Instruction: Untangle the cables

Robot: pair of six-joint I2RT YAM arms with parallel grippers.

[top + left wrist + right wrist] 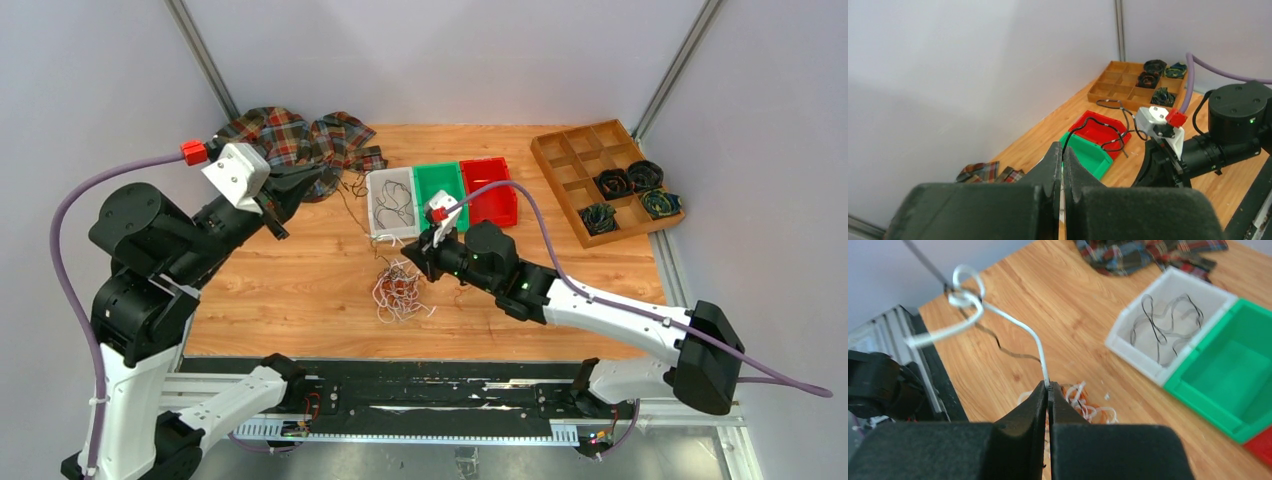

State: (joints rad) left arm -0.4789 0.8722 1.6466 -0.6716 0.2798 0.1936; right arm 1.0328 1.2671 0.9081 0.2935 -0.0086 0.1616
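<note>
Bunch point(400, 290) lies on the table just in front of the white bin point(1134, 359), a pile of loose orange and white loops. Right gripper point(1048, 387) hangs over it, in front of the bin, jaws shut on a white cable point(1035, 340) pinched at the very tips. That cable rises to a knot point(965, 296), where it loops round a dark strand. The strand looks like the black cable point(1093, 118). Left gripper point(1063, 152) is raised, left of the bin, clamped on the black cable, also only at the tips. The bin has a few black cables in it already.

Step, as I read it: draw the two strands apart so the knot slips.
- Move the grippers slowly, in opposite directions, and watch the knot.
- If the knot tightens instead of sliding, ease off and feed slack.
- Both grips are tip-only on thin wire, so a jerk likely strips one out.
- Hold the white cable clear of the bunch so it drags no more loops up.

Cloth point(295, 135) lies behind and left of the bin, probably out of the way.
</note>
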